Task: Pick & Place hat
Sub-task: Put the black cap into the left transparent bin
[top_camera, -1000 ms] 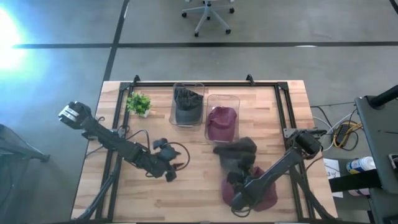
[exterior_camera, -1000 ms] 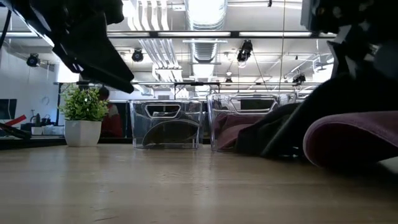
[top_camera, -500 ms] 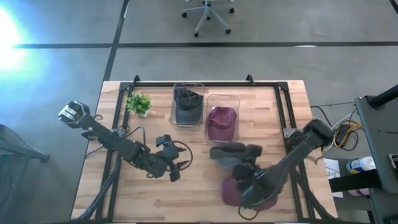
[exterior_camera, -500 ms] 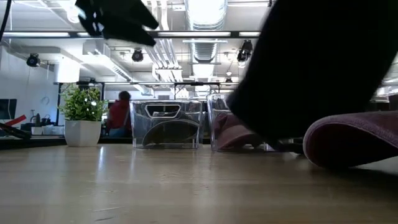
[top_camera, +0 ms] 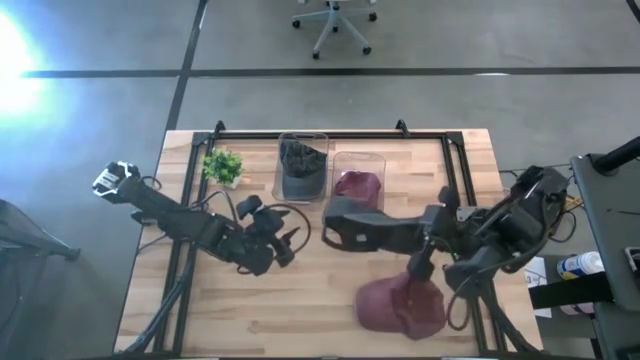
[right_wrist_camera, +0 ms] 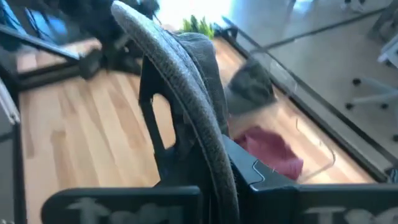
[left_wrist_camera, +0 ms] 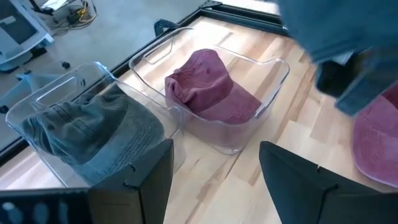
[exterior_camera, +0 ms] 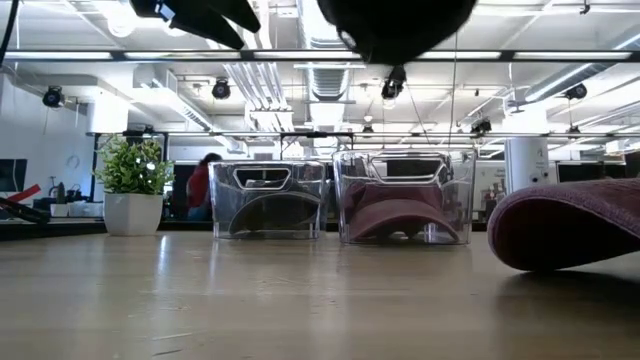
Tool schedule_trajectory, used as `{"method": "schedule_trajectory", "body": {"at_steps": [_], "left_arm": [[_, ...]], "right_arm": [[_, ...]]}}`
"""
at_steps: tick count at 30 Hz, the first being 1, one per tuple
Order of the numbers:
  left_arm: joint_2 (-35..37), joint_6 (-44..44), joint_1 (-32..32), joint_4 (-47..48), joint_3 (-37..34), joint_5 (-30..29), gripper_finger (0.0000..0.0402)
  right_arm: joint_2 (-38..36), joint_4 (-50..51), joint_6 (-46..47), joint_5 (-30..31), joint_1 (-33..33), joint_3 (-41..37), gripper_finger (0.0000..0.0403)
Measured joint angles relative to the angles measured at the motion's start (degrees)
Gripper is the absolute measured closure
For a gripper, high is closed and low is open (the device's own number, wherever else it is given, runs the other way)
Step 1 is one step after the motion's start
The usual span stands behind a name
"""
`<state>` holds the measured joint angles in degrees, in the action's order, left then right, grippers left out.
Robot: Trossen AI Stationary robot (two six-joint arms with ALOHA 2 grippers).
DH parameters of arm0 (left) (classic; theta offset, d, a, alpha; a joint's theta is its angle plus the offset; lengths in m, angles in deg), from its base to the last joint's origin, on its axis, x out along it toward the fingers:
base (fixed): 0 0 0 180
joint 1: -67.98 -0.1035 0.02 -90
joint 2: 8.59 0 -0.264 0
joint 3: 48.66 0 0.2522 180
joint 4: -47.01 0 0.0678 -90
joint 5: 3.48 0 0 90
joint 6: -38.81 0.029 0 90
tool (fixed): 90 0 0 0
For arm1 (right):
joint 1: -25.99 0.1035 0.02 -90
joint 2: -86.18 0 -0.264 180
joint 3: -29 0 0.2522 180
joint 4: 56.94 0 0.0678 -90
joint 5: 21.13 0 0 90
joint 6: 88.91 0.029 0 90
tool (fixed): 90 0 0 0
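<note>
A dark grey hat [top_camera: 355, 228] hangs in the air over the middle of the table, held by my right gripper [top_camera: 420, 238], which is shut on it; the low view shows the dark grey hat [exterior_camera: 400, 22] high above the bins. A maroon hat [top_camera: 400, 305] lies crown up on the table near the right front. My left gripper [top_camera: 287, 240] is open and hovers left of the held hat, touching nothing. In the left wrist view its fingers [left_wrist_camera: 149, 180] point toward the two bins. My right gripper holds the dark grey hat by its brim [right_wrist_camera: 186, 93], pinched between the two fingers, with the brim seen edge-on in the wrist view. The fingers slant downward from the table's right side. The hat is lifted clear of the table and sticks out toward the left.
Two clear bins stand at the far middle: the left bin [top_camera: 301, 190] holds a grey hat [left_wrist_camera: 87, 130], the right bin [top_camera: 357, 158] a maroon hat [left_wrist_camera: 211, 93]. A small potted plant [top_camera: 222, 165] stands far left. Bare wood lies in front of the left arm.
My right gripper has risen from beside the maroon hat and swung toward the far edge and the bins, carrying the dark grey hat off the table into the air. My left gripper has risen and drifted a little toward the far side.
</note>
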<state>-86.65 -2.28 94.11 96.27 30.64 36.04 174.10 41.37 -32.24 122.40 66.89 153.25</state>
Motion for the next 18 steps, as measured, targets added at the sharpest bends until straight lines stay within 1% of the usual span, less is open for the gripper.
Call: {"method": "schedule_trajectory", "body": {"at_steps": [2,5,10,15,18], "left_arm": [[0.0,-1.0,-0.1,-0.6,0.0,0.0,0.0170],[0.0,-1.1,-0.1,-4.0,-0.1,0.0,0.0170],[-0.3,4.8,-0.2,-12.7,-0.1,0.0,0.0170],[-0.3,8.1,-0.4,-17.0,-0.1,0.0,0.0170],[-0.3,10.3,-0.6,-19.7,-0.1,0.0,0.0170]], "right_arm": [[0.1,0.0,-1.4,1.6,0.0,2.0,0.0389],[0.2,-0.2,-2.2,3.9,0.0,4.2,0.0390],[0.2,-4.7,-3.5,4.7,-0.3,4.6,0.0390],[-0.1,-8.5,-3.5,4.8,-0.3,4.6,0.0390],[-0.1,-11.6,-5.1,4.9,-0.3,4.5,0.0390]]}}
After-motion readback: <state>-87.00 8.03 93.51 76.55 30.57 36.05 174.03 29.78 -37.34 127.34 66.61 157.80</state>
